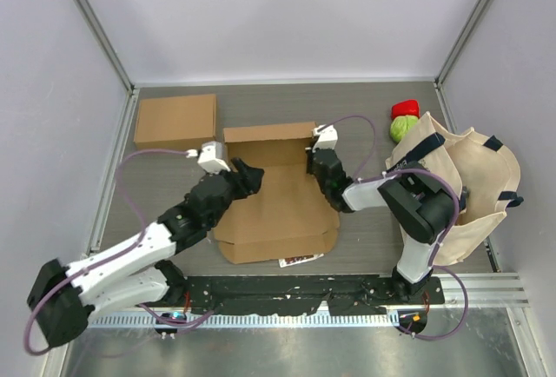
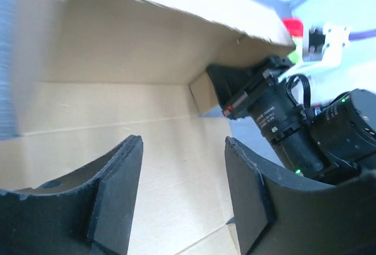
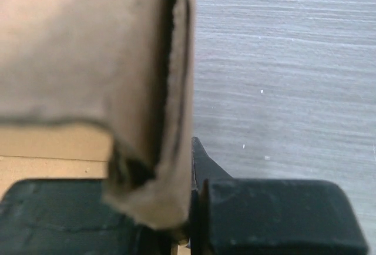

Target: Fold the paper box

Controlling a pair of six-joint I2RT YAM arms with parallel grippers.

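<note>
The brown paper box (image 1: 276,199) lies unfolded in the table's middle, its back wall raised. My left gripper (image 1: 247,175) is open at the box's left side; in the left wrist view its fingers (image 2: 120,178) hover over the inner floor of the box (image 2: 111,99), holding nothing. My right gripper (image 1: 316,166) is at the box's right back corner, shut on the folded side flap (image 3: 147,90), which fills the right wrist view between the fingers (image 3: 202,167).
A second, closed cardboard box (image 1: 175,120) sits at the back left. A cloth bag (image 1: 465,186) lies at the right, with a green and red item (image 1: 404,121) behind it. A small printed card (image 1: 300,261) lies by the box's near edge.
</note>
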